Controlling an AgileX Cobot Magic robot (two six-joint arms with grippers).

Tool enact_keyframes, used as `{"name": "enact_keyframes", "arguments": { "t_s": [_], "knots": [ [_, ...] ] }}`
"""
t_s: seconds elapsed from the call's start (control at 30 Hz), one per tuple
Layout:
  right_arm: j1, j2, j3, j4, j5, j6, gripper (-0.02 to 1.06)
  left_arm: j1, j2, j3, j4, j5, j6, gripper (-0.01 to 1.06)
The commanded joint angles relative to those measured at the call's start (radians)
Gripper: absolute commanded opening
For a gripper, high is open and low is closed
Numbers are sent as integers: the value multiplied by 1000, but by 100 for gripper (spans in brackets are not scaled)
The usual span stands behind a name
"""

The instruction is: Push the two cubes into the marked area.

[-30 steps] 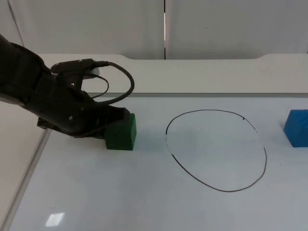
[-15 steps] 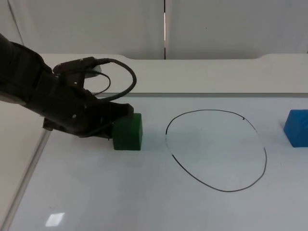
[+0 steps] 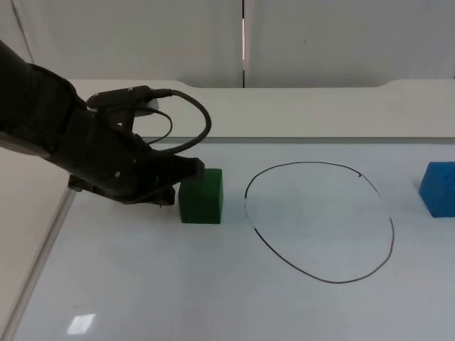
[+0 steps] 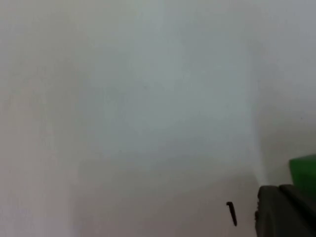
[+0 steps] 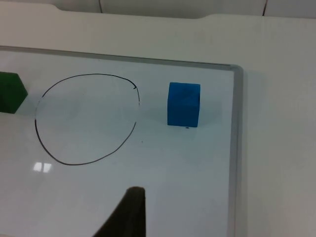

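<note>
From my station I see the drawn outline point(image 3: 320, 222) nearest on the table point(image 3: 178, 298), a black loop on the white board, with nothing inside it. Just outside its left edge sits the green cube point(image 3: 201, 196), flat on the board, not yet across the line. The left end effector point(image 3: 186, 170) is pressed against the cube's left face; the left arm reaches in low from the left edge, its forearm stretched nearly level across the board and its wrist turned toward the cube. Its fingers are shut. In the left wrist view a sliver of the green cube point(image 4: 303, 170) shows beside the dark fingertip. The blue cube point(image 3: 437, 188) rests by the board's right edge, well clear of the outline. The right arm waits; its wrist view looks down on the blue cube point(image 5: 183, 104) and the outline point(image 5: 86, 118), and I can't judge the right end effector point(image 5: 129, 210).
</note>
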Motion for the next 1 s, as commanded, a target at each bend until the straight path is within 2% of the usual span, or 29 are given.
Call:
{"name": "enact_keyframes", "arguments": {
  "t_s": [0.0,0.4,0.53,0.97],
  "knots": [
    [-7,-4,0,2,-7,1,105,-4,1,-6,-21,-7,3,0],
    [-7,-4,0,2,-7,1,105,-4,3,-34,-42,22,7,0],
    [-7,-4,0,2,-7,1,105,-14,3,-34,-65,55,7,0],
    [-7,-4,0,2,-7,-3,105,-46,3,-34,-65,34,15,0]
  ]
}}
